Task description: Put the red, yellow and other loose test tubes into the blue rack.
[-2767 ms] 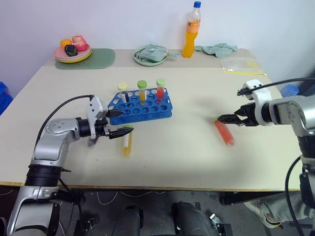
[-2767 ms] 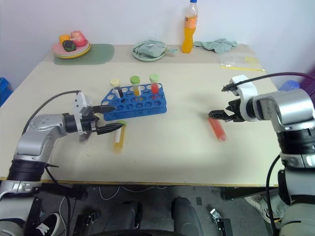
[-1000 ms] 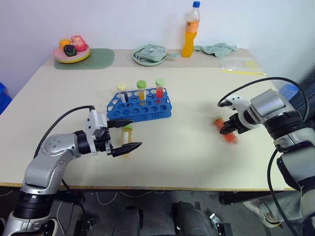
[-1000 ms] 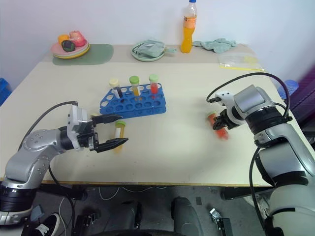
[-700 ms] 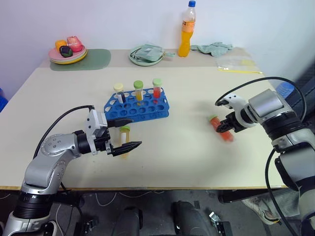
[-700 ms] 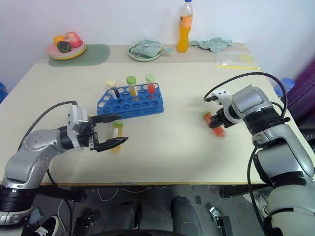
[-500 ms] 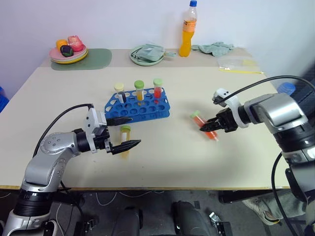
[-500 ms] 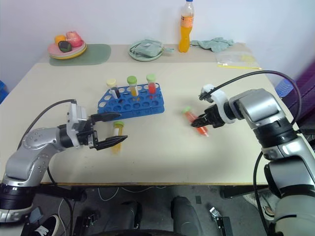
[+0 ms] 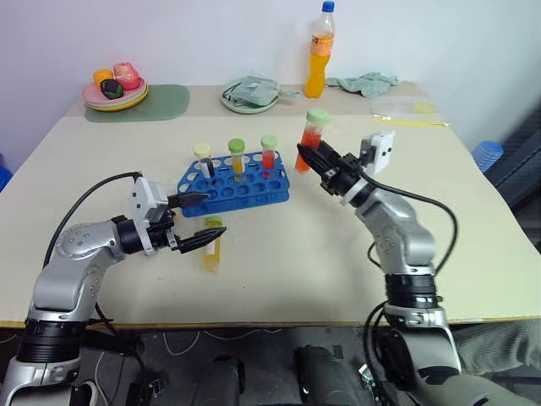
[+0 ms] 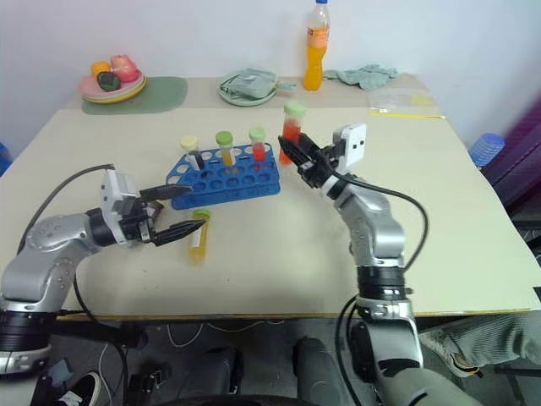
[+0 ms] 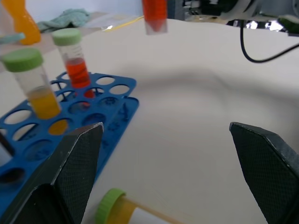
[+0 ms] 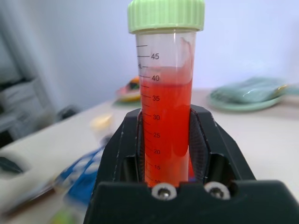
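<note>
Table (image 9: 473,220), pale, in the middle of the frame. Blue rack (image 9: 239,188) sits left of centre with three tubes already standing along its back row: cream cap, then two green caps over yellow and red liquid.

Right gripper (image 9: 314,161), centre frame just right of the rack, is clamped on a red tube (image 9: 311,139). Tube is carried upright, green cap on top, lifted clear of the table. Held that way, I judge, so the pointed bottom can drop straight into a free hole. Tube is near the rack's right end, not yet over any hole.

Left gripper (image 9: 188,222), lower left, hangs with its fingers spread wide and holding nothing. One finger lies over the rack's near left corner, the other over the cap end of a yellow tube (image 9: 211,245) lying flat on the table just in front of the rack. Placed, I judge, to take that tube next. Whether either finger touches anything I cannot tell.

Writing: the wrist view shows a printed scale on the red tube, numbers running from 45 near the cap down to 10 at the gripper, liquid level about 40.

Orange drink bottle (image 9: 318,52), upper centre; label too small to read.
</note>
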Controlling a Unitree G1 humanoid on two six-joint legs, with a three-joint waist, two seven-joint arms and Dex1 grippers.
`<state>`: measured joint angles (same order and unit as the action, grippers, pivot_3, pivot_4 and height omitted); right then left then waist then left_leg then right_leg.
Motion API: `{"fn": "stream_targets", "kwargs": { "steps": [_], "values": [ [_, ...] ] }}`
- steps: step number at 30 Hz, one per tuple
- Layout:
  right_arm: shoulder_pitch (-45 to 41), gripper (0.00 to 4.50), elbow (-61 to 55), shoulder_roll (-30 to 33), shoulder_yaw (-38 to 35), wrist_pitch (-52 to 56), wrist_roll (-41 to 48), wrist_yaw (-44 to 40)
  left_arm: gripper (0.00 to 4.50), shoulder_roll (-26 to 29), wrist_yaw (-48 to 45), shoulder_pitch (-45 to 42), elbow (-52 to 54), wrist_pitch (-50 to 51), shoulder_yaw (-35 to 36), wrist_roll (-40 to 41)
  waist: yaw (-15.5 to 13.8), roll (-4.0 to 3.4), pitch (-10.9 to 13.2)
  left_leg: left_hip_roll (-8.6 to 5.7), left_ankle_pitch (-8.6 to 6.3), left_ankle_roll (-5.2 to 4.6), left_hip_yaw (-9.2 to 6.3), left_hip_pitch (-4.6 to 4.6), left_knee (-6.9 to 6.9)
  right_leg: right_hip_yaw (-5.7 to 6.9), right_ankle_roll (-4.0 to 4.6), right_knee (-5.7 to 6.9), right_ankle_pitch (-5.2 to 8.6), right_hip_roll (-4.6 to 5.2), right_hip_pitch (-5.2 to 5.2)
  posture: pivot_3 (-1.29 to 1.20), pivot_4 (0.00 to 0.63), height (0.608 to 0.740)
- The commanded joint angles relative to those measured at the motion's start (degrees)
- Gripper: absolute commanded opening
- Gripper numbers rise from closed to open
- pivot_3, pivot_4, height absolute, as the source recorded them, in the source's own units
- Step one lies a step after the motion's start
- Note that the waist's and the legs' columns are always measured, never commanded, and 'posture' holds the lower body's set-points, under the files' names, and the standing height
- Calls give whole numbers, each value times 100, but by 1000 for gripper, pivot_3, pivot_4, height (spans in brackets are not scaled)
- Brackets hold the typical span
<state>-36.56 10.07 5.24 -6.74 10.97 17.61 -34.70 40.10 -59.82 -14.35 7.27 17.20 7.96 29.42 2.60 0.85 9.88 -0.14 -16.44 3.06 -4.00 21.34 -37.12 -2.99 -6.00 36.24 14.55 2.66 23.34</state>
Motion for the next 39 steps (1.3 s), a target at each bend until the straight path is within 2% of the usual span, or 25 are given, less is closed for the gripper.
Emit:
{"fn": "stream_targets", "kwargs": {
  "steps": [1, 8, 16, 30, 39],
  "values": [
    [-275, 810, 713, -281, 364, -1258, -399, 12, 4500, 64, -18, -116, 17, -71, 96, -6, 5, 0, 0, 0, 0, 0, 0, 0, 0, 0, 0, 0, 0, 0, 0, 0, 150, 740],
    [-696, 810, 2557, -614, 755, -2967, -1113, 397, 4500, 131, 25, -200, -365, -316, 191, -190, -4, -1, 0, -1, 0, 1, -1, 2, 2, 0, 0, -2, 0, 1, 0, 0, 150, 740],
    [-1079, 810, 3885, -515, 749, -3842, -1341, 637, 4500, 186, 4, -168, -528, -467, 285, -244, 12, -2, 1, -1, 1, 2, -2, 1, 3, 0, 1, 0, 0, 0, 2, 0, 150, 740],
    [-1014, 810, 4345, -259, 659, -4105, -1324, 607, 4500, 181, 298, -204, 45, -36, 262, -185, 14, -2, 1, -1, 1, 2, -4, 0, 3, -1, 1, 0, 0, 0, -1, 0, 150, 740],
    [-943, 810, 4231, -484, 773, -4071, -1349, 636, 4500, 162, 443, -301, 290, 276, 253, -140, 28, -1, 1, -1, 1, 2, -5, -1, 3, -1, 1, 1, 0, -1, -2, 0, 150, 740]
  ]
}}
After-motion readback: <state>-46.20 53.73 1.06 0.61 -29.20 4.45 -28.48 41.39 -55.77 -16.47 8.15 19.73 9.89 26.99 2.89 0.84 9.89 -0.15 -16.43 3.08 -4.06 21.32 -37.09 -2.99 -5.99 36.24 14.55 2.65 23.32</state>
